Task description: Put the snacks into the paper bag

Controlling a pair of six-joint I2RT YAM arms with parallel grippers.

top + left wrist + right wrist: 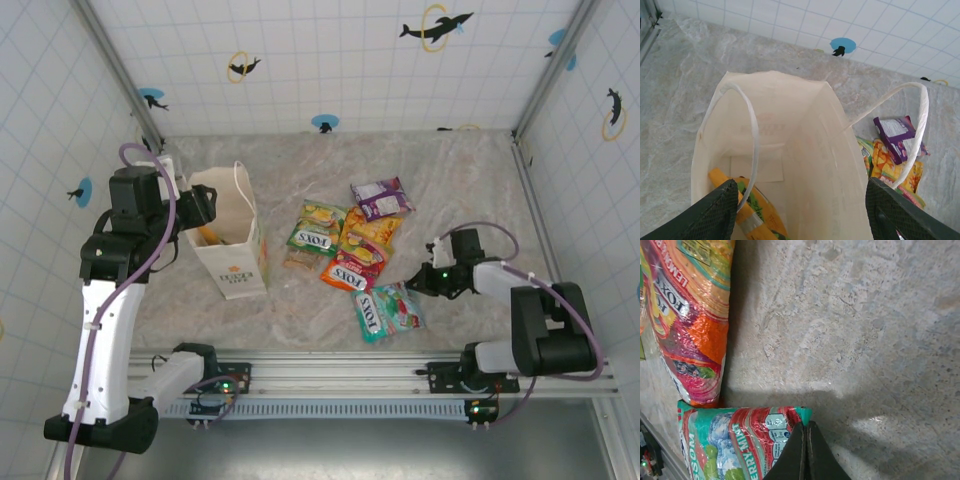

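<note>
Currently inside paper bag (820, 150): one yellow packet (757, 212), one orange packet.
Right of bag: loose snacks (352, 268), roughly six, remaining.
Left gripper (802, 200): spread.
Right gripper (805, 435): pressed together.

It was probably a lab test cell. Gridded white walls (330, 70) with dolphin stickers (437, 27) and aluminium posts (550, 65) boxed in a marbled tabletop (480, 180).

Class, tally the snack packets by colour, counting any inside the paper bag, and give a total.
Green packet: 1
Red packet: 1
Teal packet: 1
Purple packet: 1
Yellow-orange packet: 1
Clear packet: 1
Yellow-green packet, in the paper bag: 1
Orange packet, in the paper bag: 1
Total: 8
</note>
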